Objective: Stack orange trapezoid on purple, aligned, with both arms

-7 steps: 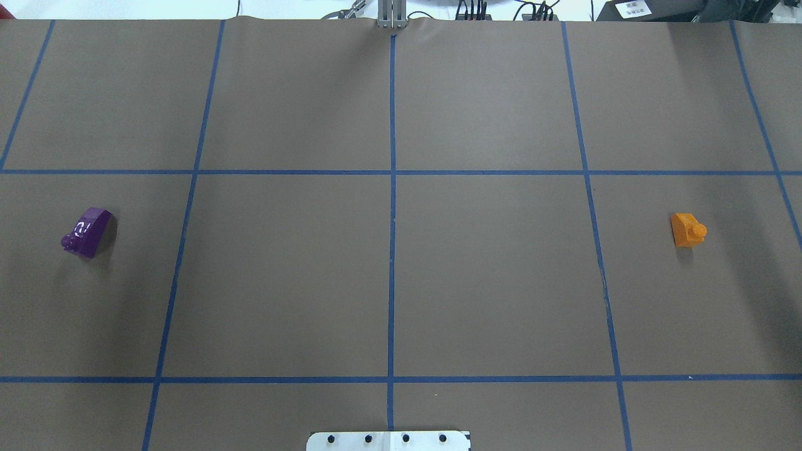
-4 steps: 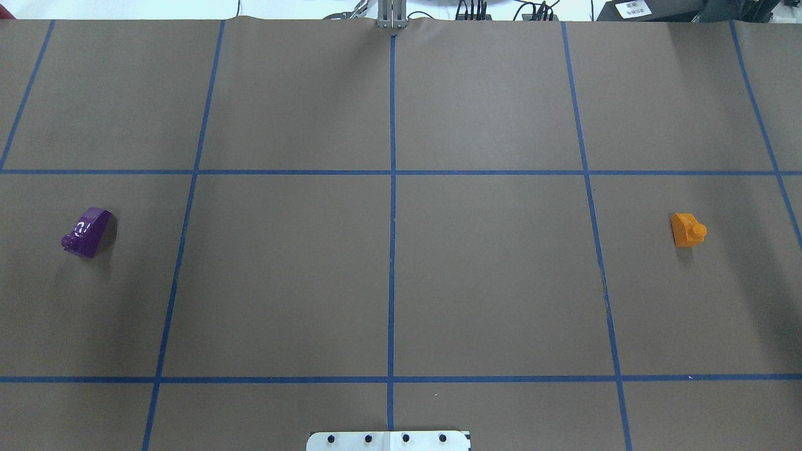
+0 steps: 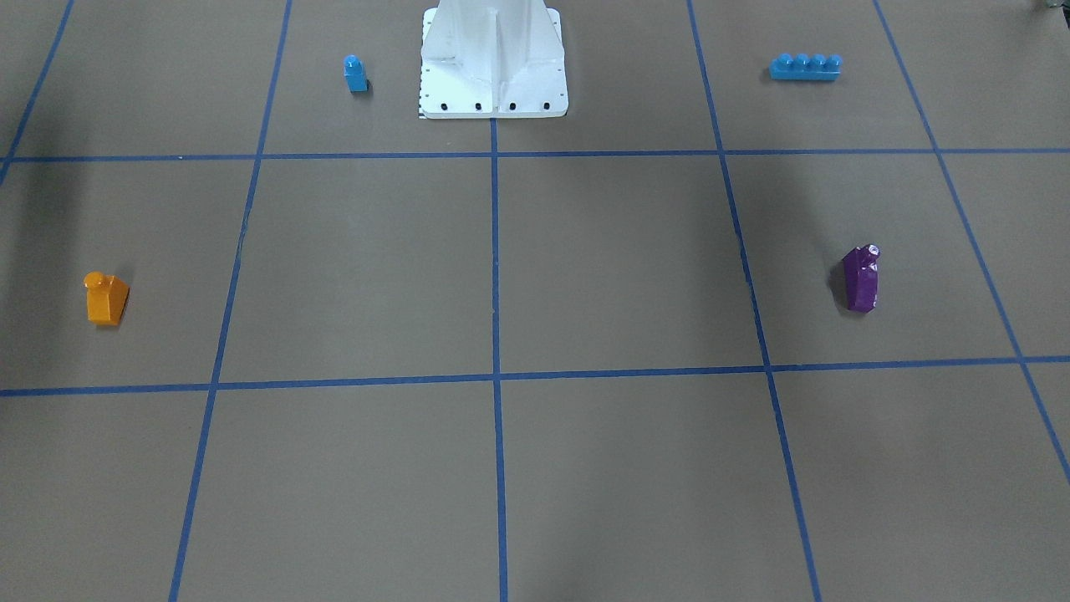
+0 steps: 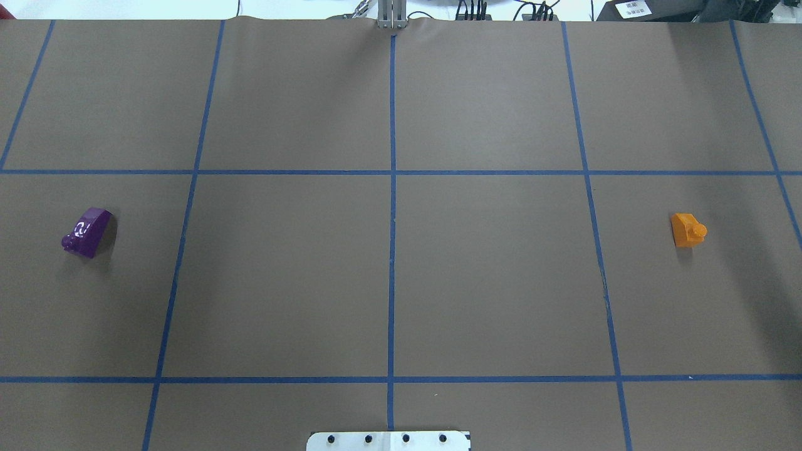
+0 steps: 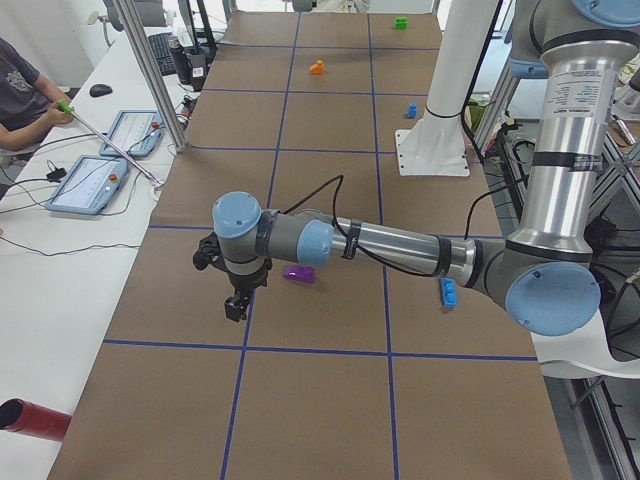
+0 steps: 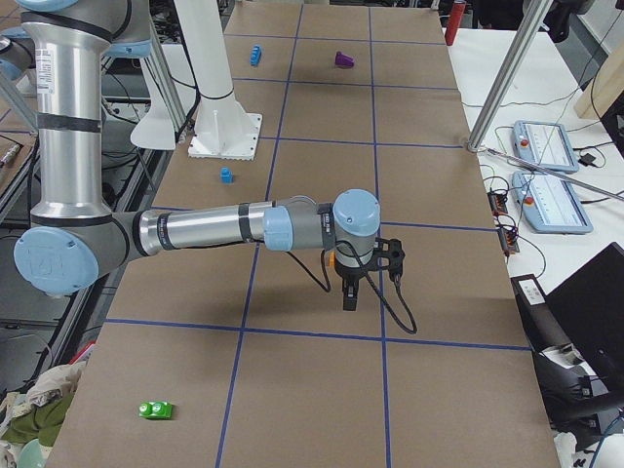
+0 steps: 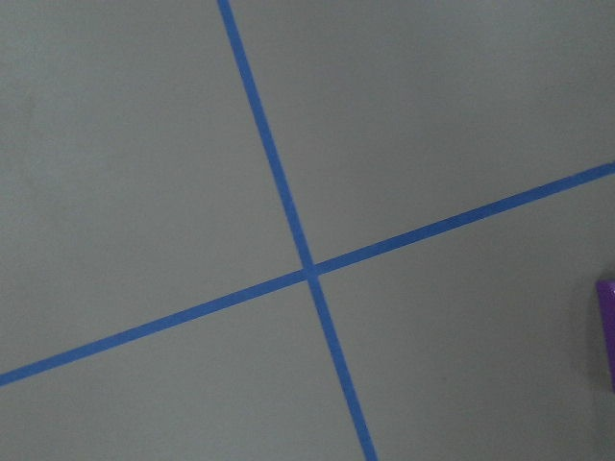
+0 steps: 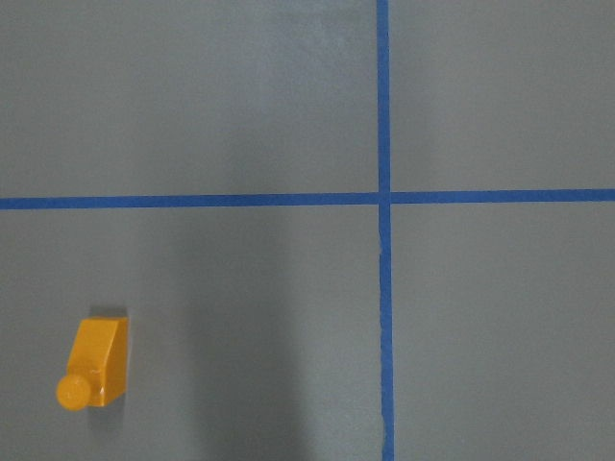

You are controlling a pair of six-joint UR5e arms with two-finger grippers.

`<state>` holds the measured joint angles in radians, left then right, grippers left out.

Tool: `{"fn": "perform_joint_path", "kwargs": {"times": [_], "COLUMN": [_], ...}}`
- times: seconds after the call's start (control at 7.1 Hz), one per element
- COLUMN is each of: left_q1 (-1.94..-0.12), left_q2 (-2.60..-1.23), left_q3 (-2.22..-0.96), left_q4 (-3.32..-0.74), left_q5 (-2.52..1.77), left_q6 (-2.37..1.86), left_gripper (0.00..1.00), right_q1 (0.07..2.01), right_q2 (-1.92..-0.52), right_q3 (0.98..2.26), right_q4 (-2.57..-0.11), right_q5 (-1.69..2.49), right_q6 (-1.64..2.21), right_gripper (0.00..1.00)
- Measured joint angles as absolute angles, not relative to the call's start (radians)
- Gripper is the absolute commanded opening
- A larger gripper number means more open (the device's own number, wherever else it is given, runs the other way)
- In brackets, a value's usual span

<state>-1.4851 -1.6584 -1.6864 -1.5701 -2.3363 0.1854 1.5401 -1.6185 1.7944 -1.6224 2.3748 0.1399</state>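
The purple brick lies on the brown table on the left side; it also shows in the front view and at the right edge of the left wrist view. The orange trapezoid sits on the right side, stud visible, and shows at the lower left of the right wrist view. My left gripper hangs above the table beside the purple brick, apart from it. My right gripper hangs above the table near the orange trapezoid. I cannot tell whether either gripper is open or shut.
A blue single-stud brick and a long blue four-stud brick lie near the white robot base. A green brick lies at the table's right end. Blue tape lines grid the table. An operator sits at the far side.
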Motion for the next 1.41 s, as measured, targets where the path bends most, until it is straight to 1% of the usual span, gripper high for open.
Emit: {"fn": "perform_joint_path", "kwargs": {"times": [0.28, 0.42, 0.7, 0.85, 0.99, 1.41], "left_q1": [-1.358, -1.288, -1.138, -1.052, -1.002, -0.946], "left_q2": [-1.654, -1.636, -1.563, -1.547, -1.541, -1.556], "left_q3": [-1.745, -1.765, -1.775, -1.769, -1.759, -1.703], "left_q4": [-1.589, -1.651, -1.891, -1.966, -1.995, -2.026], "left_q5": [-2.333, -2.328, -2.264, -2.201, -2.163, -2.125], "left_q6": [-0.024, -0.172, -0.49, -0.606, -0.656, -0.682], "left_gripper": [1.0, 1.0, 1.0, 1.0, 1.0, 0.99], "right_q1": [1.536, 1.534, 1.53, 1.529, 1.529, 1.529], "right_q2": [-1.602, -1.597, -1.596, -1.596, -1.595, -1.594], "right_q3": [1.801, 1.797, 1.792, 1.792, 1.792, 1.791], "right_q4": [-1.627, -1.626, -1.622, -1.622, -1.621, -1.621], "right_q5": [2.376, 2.372, 2.373, 2.373, 2.373, 2.376], "right_q6": [0.163, 0.165, 0.181, 0.191, 0.196, 0.198], "right_gripper": [1.0, 1.0, 1.0, 1.0, 1.0, 1.0]}}
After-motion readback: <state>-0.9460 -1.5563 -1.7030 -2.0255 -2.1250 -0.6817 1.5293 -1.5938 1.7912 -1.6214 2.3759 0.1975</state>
